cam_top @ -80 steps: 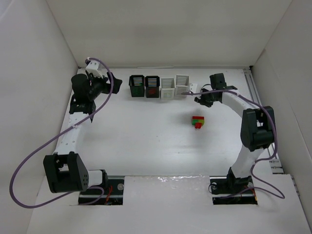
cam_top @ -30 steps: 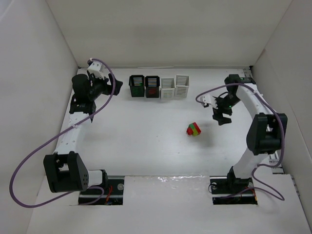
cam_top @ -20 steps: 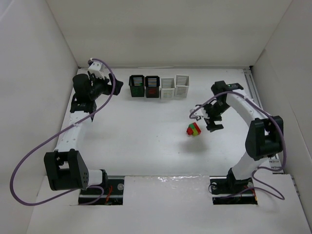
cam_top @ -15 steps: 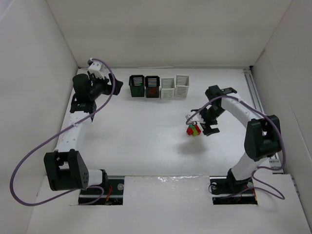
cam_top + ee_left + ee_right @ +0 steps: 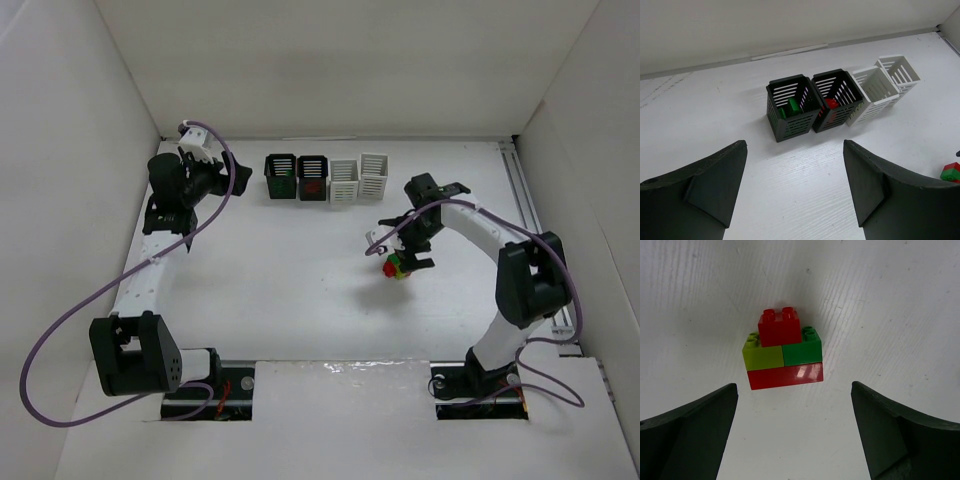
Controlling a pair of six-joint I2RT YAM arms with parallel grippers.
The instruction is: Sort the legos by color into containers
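- I see right gripper (image 5: pixel 402 257) fingers wide apart, lego stack (image 5: pixel 784 352) between them, no contact.
- Left gripper (image 5: pixel 795 144) fingers apart, empty, facing the basket row (image 5: pixel 795 125).

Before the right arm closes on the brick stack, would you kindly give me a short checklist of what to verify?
1. Right gripper open: ok, jaws wide, nothing held.
2. Lego stack lined up between its fingers: ok, roughly centred in the right wrist view.
3. Gripper low enough to grasp: cannot tell.
4. Stack single-coloured: not ok; red, yellow-green and green bricks are joined.
5. Space around the stack: ok, only bare table beside it.
6. Baskets upright: ok; green-brick basket, red-brick basket, white baskets in a row. Left gripper is open, facing them.
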